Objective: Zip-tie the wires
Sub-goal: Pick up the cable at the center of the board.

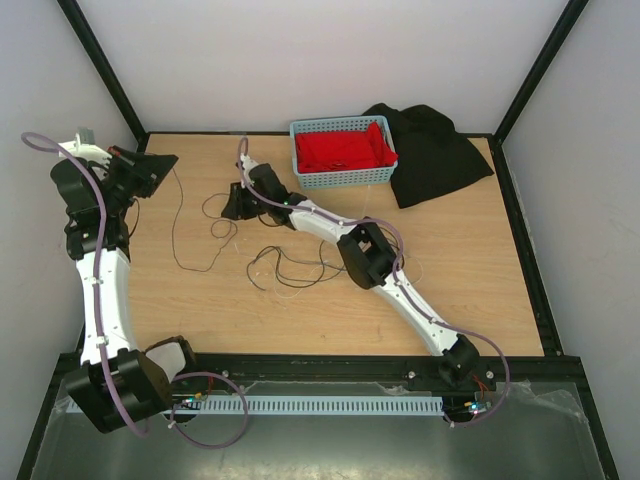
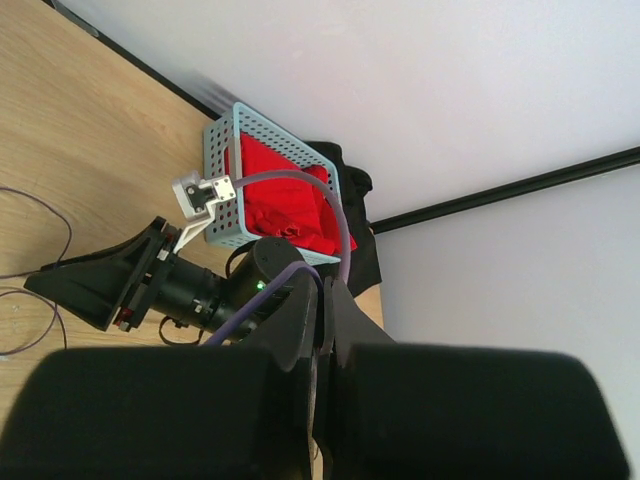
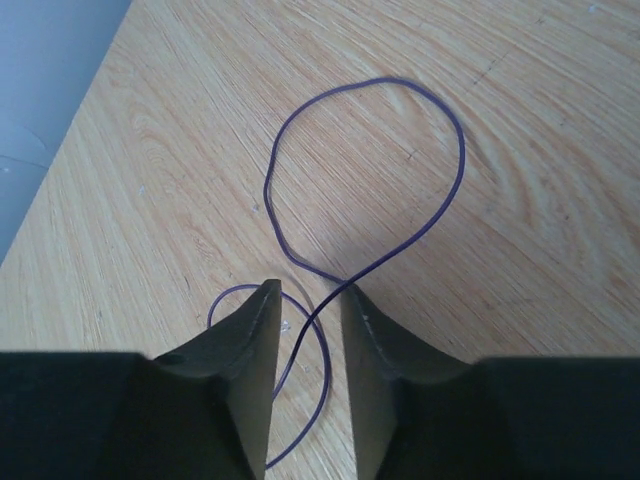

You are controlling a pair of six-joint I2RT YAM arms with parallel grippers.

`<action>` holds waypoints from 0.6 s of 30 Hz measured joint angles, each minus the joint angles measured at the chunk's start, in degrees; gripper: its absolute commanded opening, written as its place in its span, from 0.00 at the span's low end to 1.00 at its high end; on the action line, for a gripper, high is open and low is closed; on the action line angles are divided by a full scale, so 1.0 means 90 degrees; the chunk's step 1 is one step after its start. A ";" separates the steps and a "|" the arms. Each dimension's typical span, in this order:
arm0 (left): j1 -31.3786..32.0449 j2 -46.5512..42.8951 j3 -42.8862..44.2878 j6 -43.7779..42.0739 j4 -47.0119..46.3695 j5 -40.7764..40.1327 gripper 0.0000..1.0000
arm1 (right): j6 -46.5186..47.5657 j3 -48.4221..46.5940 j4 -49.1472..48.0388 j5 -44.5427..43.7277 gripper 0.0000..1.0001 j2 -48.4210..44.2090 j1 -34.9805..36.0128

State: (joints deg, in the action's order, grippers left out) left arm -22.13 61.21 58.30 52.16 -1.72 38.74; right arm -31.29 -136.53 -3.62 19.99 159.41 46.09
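The wires sprawl in loose loops left of the table's centre, one dark strand running between the spread fingers of the right gripper; the left gripper, far left, has its fingers pressed together

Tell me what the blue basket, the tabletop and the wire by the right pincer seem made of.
Basket: likely moulded plastic, pale blue; uniform perforated walls.
Tabletop: wood or wood-look laminate, matte; visible grain.
Wire: thin dark purple strand, probably plastic-insulated; curls in smooth loops.
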 measured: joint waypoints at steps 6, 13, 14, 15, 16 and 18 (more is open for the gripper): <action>-0.0002 0.0053 0.0002 0.0041 0.0000 0.0049 0.00 | -0.0170 -0.0027 -0.0206 -0.0083 0.06 0.0126 0.0053; -0.0073 0.0289 0.0245 0.0117 0.0044 0.0206 0.00 | -0.0119 -0.0027 -0.0221 -0.0231 0.00 0.0112 0.0058; -0.0078 0.0308 0.0304 0.0121 0.0044 0.0219 0.00 | -0.0063 -0.0027 -0.0189 -0.0279 0.00 0.0087 0.0044; -0.0080 0.0321 0.0350 0.0129 0.0044 0.0223 0.00 | 0.0010 -0.0027 -0.0136 -0.0325 0.00 0.0049 0.0032; -0.0087 0.0328 0.0398 0.0138 0.0044 0.0226 0.00 | 0.0092 -0.0027 -0.0056 -0.0391 0.00 -0.0015 0.0005; -0.0107 0.0328 0.0474 0.0158 0.0041 0.0255 0.00 | 0.0301 -0.0024 0.0087 -0.0522 0.00 -0.0211 -0.0029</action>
State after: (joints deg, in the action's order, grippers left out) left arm -23.09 64.16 62.57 53.58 -1.34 41.04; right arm -28.58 -136.75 -2.83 15.29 157.51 45.82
